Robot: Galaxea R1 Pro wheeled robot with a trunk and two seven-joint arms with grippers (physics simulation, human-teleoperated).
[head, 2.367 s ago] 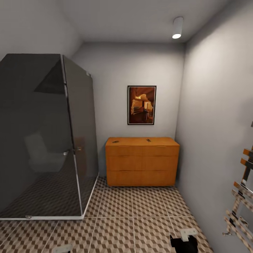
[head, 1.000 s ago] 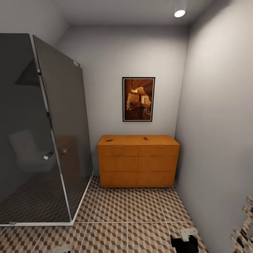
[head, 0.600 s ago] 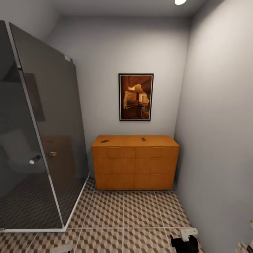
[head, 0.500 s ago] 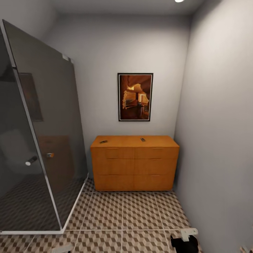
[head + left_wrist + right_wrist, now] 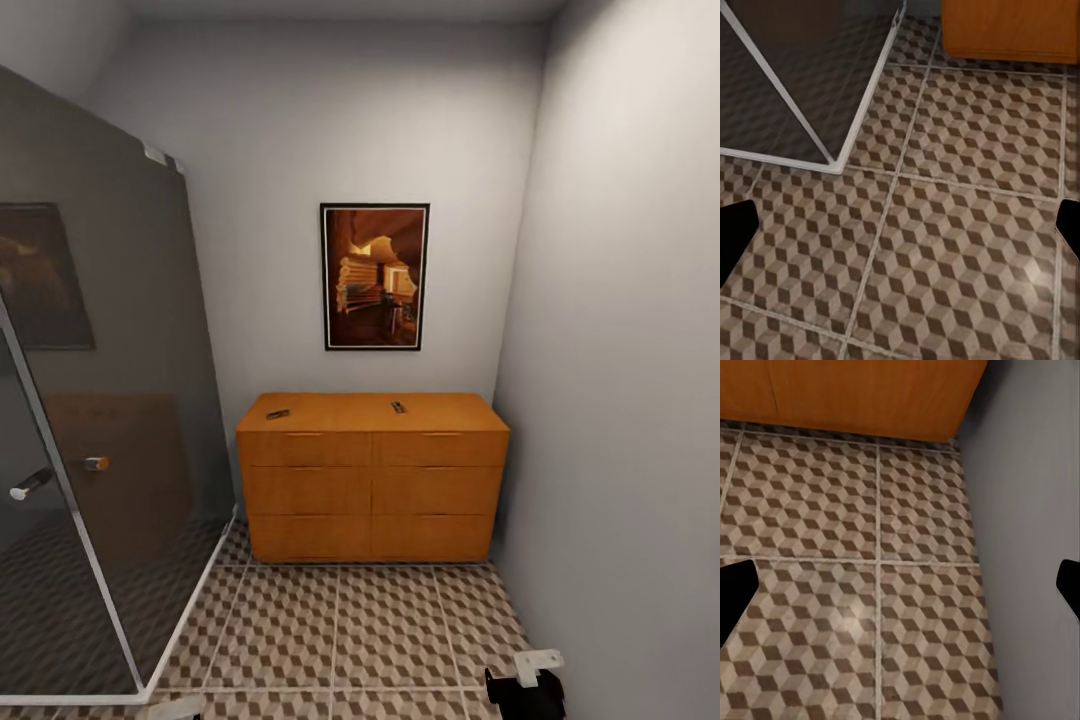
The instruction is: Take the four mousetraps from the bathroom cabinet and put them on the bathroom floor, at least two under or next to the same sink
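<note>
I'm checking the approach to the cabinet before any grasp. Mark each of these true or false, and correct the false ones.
1. Two small dark things lie on the cabinet top. True: one near its left end, one right of the middle; too small to tell what they are.
2. A cabinet drawer stands pulled open. False: all drawer fronts sit flush.
3. A framed picture hangs on the wall above the cabinet. True.
4. The shower enclosure stands to the cabinet's right. False: it stands to the cabinet's left; a bare grey wall is on the right.
5. The left gripper holds a mousetrap. False: its jaws stand apart over bare tiled floor.
</note>
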